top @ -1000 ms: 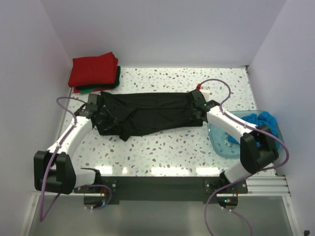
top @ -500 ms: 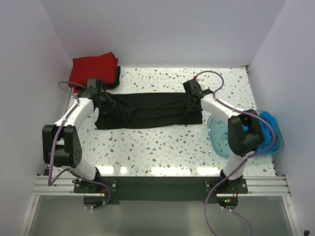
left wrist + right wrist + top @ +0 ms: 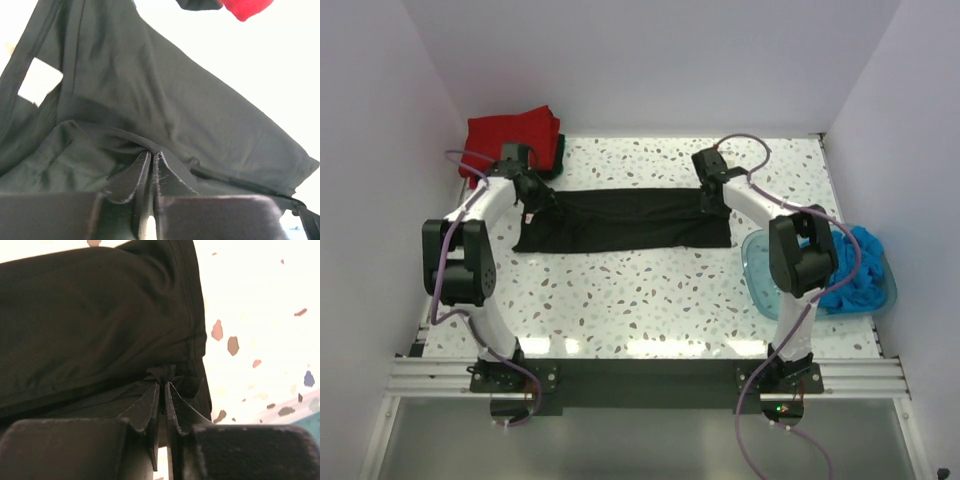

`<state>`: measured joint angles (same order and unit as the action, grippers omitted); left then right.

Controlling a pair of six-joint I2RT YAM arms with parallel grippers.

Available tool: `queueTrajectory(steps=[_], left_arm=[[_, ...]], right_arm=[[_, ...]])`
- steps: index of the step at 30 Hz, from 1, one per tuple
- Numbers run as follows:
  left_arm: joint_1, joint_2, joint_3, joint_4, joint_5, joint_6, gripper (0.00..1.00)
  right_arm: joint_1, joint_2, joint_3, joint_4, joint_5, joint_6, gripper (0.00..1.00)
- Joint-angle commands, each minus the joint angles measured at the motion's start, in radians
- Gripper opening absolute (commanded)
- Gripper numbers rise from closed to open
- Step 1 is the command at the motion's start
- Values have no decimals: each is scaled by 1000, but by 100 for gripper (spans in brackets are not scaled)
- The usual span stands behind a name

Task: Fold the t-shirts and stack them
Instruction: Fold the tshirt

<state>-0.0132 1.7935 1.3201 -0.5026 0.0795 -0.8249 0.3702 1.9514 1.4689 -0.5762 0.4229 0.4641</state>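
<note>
I'm laying the black t-shirt point(image 3: 625, 220) across the middle of the speckled table point(image 3: 650, 300) as a long flat band, just short of the red t-shirt point(image 3: 510, 140) stacked in the far-left corner. I'm trying to keep both ends level and taut so the fold lands crisp. The left gripper point(image 3: 151, 160) and right gripper point(image 3: 161, 390) are each pinching a tuck of black cloth. Compared with a second ago, the shirt is lying farther back, narrower and smoother, no longer sagging toward me.
</note>
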Motion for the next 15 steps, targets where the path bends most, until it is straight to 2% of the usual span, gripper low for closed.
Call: queueTrajectory(steps=[1, 2, 3, 4, 5, 6, 7, 8, 9, 11, 15], left_arm=[[13, 70, 79, 53, -3, 20, 11], [13, 82, 90, 61, 2, 26, 24], [13, 105, 100, 64, 3, 27, 56], [13, 113, 132, 53, -10, 27, 71], [13, 116, 146, 47, -23, 27, 83], [13, 116, 165, 24, -27, 27, 100], [13, 109, 168, 15, -30, 36, 100], [13, 96, 162, 10, -43, 38, 100], [13, 57, 145, 15, -44, 38, 100], [13, 8, 68, 32, -49, 38, 100], [4, -138, -99, 62, -61, 32, 100]], right_arm=[[-11, 44, 79, -28, 4, -18, 11], [-13, 49, 87, -27, 17, -18, 15], [-13, 56, 97, -28, 25, -16, 22], [-17, 70, 126, -40, 31, -19, 36], [-17, 75, 140, -45, 45, -24, 41], [-19, 78, 151, -51, 48, -33, 53], [-17, 75, 171, -71, 53, -36, 75], [-19, 67, 174, -76, 59, -35, 89], [-19, 54, 166, -71, 65, -38, 99], [-17, -4, 121, -47, 59, -39, 99], [9, -126, -20, 39, -87, -67, 99]])
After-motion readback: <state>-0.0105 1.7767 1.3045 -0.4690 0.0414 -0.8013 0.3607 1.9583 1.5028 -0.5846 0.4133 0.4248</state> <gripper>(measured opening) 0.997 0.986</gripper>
